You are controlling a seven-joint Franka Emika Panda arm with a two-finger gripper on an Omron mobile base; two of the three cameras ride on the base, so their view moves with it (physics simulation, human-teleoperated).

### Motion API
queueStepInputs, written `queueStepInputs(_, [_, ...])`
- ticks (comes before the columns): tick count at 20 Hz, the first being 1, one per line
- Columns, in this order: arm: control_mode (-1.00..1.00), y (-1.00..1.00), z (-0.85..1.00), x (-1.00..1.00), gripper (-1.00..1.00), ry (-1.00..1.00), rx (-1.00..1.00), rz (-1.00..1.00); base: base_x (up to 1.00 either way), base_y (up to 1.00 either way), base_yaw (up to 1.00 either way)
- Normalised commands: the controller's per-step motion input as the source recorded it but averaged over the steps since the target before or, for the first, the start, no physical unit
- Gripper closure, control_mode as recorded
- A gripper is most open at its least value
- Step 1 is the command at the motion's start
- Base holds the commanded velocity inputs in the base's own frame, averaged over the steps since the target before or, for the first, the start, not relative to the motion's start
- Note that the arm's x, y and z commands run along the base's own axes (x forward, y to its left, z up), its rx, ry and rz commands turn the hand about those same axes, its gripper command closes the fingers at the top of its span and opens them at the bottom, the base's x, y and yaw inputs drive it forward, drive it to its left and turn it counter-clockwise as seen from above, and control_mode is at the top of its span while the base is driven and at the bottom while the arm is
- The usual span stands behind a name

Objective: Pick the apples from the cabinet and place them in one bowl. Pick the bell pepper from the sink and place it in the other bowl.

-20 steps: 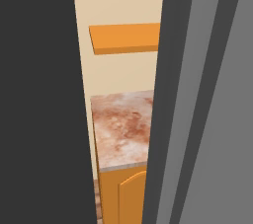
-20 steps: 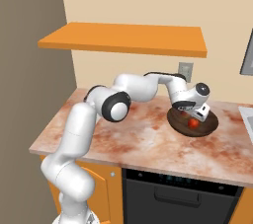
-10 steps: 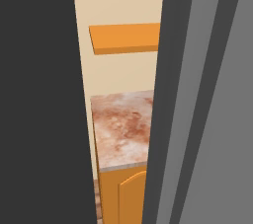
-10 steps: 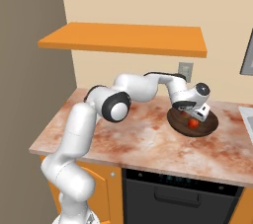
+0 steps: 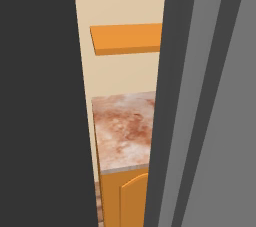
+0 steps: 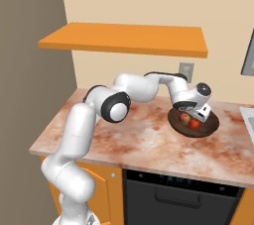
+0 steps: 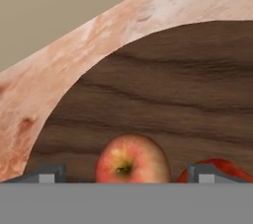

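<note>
A dark wooden bowl [image 6: 212, 128] stands on the marbled counter [image 6: 134, 140] and holds two red apples [image 6: 184, 117] [image 6: 194, 124]. My gripper [image 6: 201, 115] hangs just over them, open. In the hand view one apple [image 7: 131, 161] lies on the bowl's floor [image 7: 173, 90] between my spread fingertips [image 7: 47, 173], touching neither. The second apple [image 7: 225, 168] lies partly behind the right tip. The orange shelf [image 6: 124, 38] hangs above the counter. The bell pepper and the olive-green bowl are out of view.
A corner of the pale sink [image 6: 248, 117] shows at the right edge, and a wall outlet [image 6: 186, 70] sits behind the bowl. A dark appliance front [image 6: 178, 199] lies under the counter. Tall dark panels [image 5: 40, 96] block much of the left base view beside an orange cupboard [image 5: 125, 196].
</note>
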Motion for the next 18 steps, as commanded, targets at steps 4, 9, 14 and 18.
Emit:
queueStepInputs(4, [-1.00, -0.05, 0.07, -0.14, -1.00, -0.07, 0.00, 0.00, 0.00, 0.00, 0.00])
queueStepInputs(9, [-1.00, -0.09, 0.09, -0.31, -1.00, -0.13, -0.02, 0.00, 0.00, 0.00, 0.00])
queueStepInputs(14, [-1.00, -0.01, 0.13, -0.36, -1.00, -0.10, -0.07, 0.00, 0.00, 0.00, 0.00])
queueStepInputs(18, [-1.00, 0.01, 0.29, -0.32, -1.00, -0.01, -0.15, 0.00, 0.00, 0.00, 0.00])
